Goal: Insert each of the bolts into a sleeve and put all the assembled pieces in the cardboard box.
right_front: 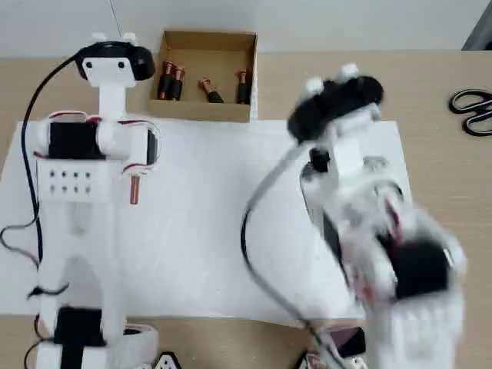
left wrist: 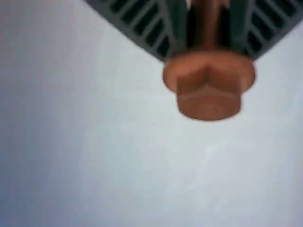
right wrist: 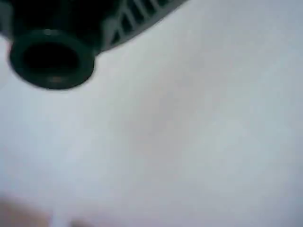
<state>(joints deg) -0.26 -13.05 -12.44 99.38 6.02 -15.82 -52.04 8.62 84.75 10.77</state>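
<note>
Box [right_front: 192,111] count: four assembled pieces [right_front: 171,81] lie inside, so most of the job looks done. One pair is outstanding. Left jaws pinch a copper bolt [left wrist: 208,85] by its shank, head outward; it hangs over the white sheet [right_front: 200,231], in front of the box's left corner. Right jaws pinch a black sleeve [right wrist: 51,59], open bore showing, farther off to the box's front right. Left to do, by my reading: mate bolt and sleeve, then box the fifth piece.
</note>
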